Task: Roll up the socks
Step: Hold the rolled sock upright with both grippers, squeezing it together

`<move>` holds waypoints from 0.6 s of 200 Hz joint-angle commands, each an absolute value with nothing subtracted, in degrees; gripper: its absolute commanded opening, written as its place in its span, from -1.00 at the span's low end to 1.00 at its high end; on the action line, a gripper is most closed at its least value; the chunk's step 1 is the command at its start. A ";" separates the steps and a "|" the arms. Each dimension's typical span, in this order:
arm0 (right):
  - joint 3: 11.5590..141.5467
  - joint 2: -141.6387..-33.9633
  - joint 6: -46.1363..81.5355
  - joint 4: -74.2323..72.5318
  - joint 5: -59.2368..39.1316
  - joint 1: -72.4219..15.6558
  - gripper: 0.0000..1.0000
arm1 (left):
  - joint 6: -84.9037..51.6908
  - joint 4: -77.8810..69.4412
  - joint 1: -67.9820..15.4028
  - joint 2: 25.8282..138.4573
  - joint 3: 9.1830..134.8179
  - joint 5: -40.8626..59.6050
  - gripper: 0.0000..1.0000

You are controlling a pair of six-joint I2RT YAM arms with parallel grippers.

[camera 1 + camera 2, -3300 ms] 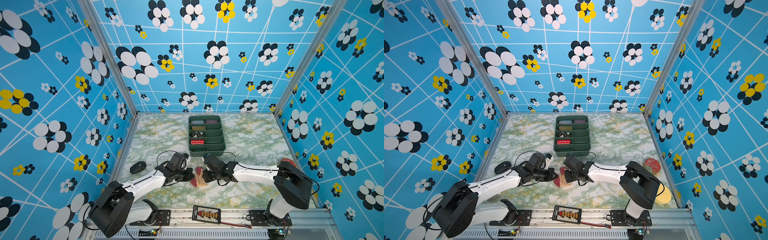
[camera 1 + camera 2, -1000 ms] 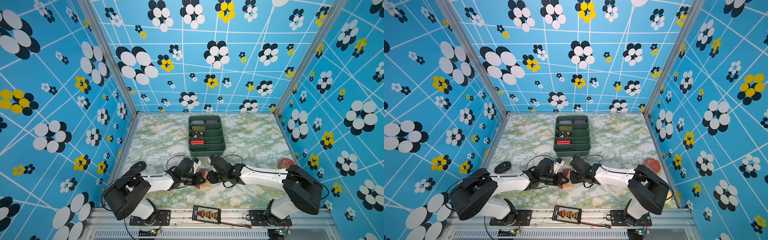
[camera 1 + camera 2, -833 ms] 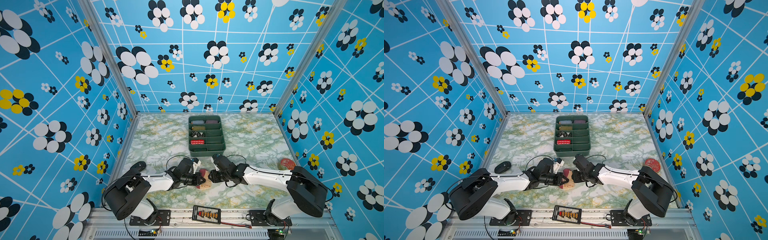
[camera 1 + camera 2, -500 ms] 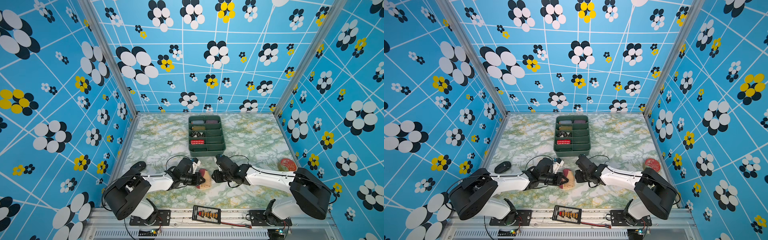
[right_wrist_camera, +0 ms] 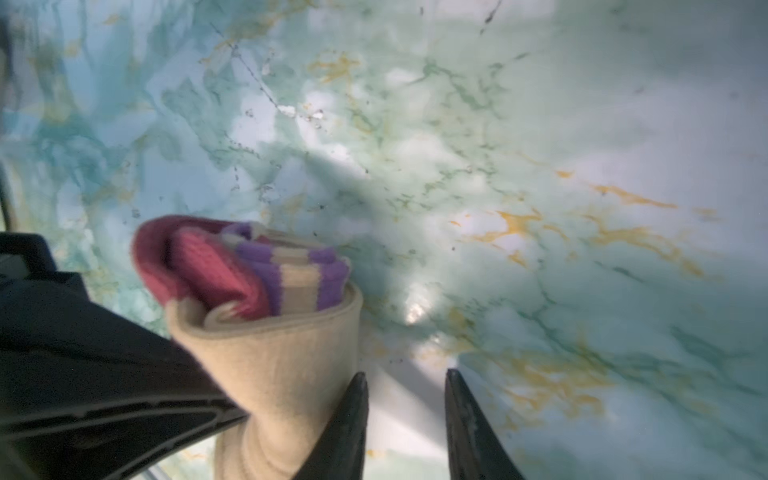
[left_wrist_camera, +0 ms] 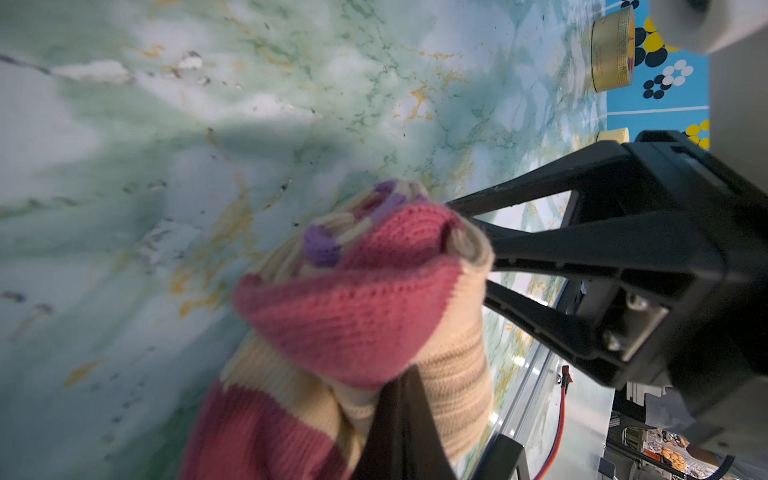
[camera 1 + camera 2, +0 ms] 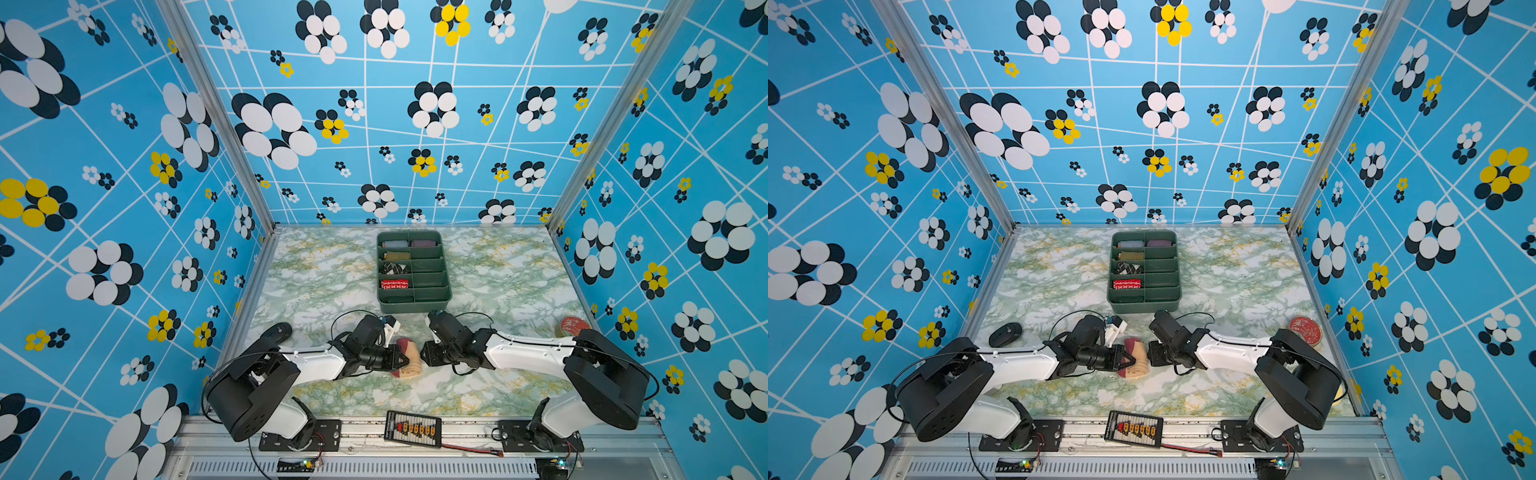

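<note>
The socks (image 7: 410, 358) (image 7: 1137, 360) form a cream roll with dark red ends near the table's front middle. In the wrist views the socks (image 6: 357, 316) (image 5: 270, 353) show purple stripes tucked in at one end. My left gripper (image 7: 397, 361) (image 7: 1123, 360) comes in from the left, shut on the roll's fabric, its fingers (image 6: 399, 428) pressed together into the knit. My right gripper (image 5: 406, 376) (image 7: 424, 358) stands open at the roll's right side. One of its fingers (image 5: 353, 399) rests against the cream cloth, with only bare table between the two.
Behind the arms stands a green divided tray (image 7: 413, 306) holding several other sock rolls. A black puck (image 7: 277, 332) lies at the left and a red-lidded tin (image 7: 571, 326) at the right. A black panel with orange plugs (image 7: 413, 428) sits on the front rail.
Over several seconds both arms moved to the right and the socks went from lying flatter to a tight roll. In the last second the right arm shifted slightly; the left stayed put.
</note>
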State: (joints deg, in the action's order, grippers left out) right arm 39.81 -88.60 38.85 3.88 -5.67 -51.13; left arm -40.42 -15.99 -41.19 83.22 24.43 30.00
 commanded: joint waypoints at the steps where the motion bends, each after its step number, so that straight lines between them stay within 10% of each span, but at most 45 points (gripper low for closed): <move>1: 38.69 -89.39 39.95 0.36 -9.75 -51.06 -0.32 | -38.85 -1.85 -40.35 85.09 20.92 24.70 -1.00; 120: 35.64 -87.62 40.96 -7.21 -15.97 -51.05 -0.32 | -37.84 1.05 -38.31 81.56 20.74 24.35 -1.00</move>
State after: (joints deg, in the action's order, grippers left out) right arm 36.56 -88.55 39.94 -4.64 -12.62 -50.89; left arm -39.33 -8.99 -38.68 80.31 23.62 29.06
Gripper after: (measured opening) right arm 0.340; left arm 0.039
